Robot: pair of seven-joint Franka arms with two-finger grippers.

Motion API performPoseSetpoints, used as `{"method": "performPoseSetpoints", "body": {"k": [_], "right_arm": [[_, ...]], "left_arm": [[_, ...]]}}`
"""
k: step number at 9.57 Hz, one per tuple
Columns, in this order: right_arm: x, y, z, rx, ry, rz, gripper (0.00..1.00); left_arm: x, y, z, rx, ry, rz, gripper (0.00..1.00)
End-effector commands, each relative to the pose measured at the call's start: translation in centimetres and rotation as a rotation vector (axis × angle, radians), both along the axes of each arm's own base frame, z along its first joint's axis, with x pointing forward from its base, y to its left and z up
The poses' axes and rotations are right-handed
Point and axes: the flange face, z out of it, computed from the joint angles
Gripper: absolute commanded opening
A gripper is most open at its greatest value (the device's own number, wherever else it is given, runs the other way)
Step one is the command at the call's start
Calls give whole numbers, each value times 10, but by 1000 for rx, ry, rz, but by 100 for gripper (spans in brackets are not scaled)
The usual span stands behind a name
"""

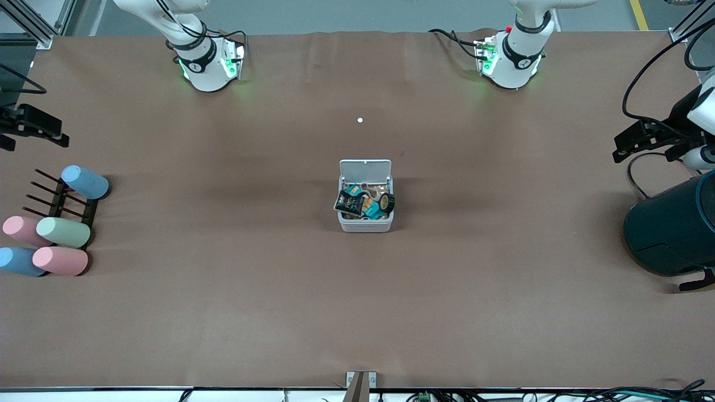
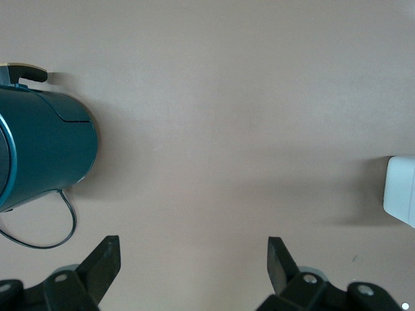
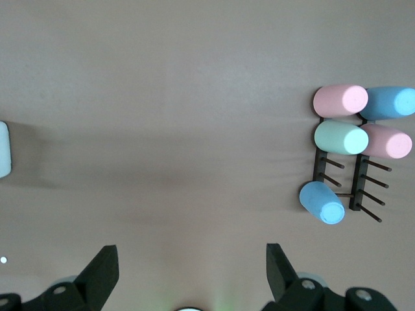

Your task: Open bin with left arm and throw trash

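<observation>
The small white-grey bin point(image 1: 366, 224) stands at the middle of the table with its lid point(image 1: 365, 168) hinged up and open. Inside lie the crumpled black wrapper point(image 1: 351, 202), the black tape roll point(image 1: 388, 202) and a pale loop point(image 1: 366, 187), partly hidden by the wrapper. My left gripper point(image 1: 620, 146) hangs open and empty at the left arm's end of the table, above the teal container; its wrist view point(image 2: 193, 241) shows bare table between the fingers and an edge of the bin point(image 2: 401, 197). My right gripper point(image 1: 58, 137) is open and empty at the right arm's end point(image 3: 191, 248).
A big dark teal round container point(image 1: 670, 229) lies at the left arm's end, also in the left wrist view point(image 2: 39, 152). Several pastel cylinders point(image 1: 62, 231) and a dark peg rack point(image 1: 61, 201) sit at the right arm's end. A tiny white dot point(image 1: 360, 120) lies nearer the bases.
</observation>
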Motion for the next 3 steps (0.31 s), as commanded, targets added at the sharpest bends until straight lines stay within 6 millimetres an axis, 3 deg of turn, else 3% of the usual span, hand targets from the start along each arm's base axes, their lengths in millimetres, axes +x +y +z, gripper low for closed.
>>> {"method": "performPoseSetpoints", "body": {"k": [1,3], "right_arm": [[-5,0,0,15,-5,-31,100],[-20,-4,3,18,-15,-40,100]], "left_arm": [[5,6,5,-8,-9,2,100],[5,6,5,-9,-9,2,100]]}}
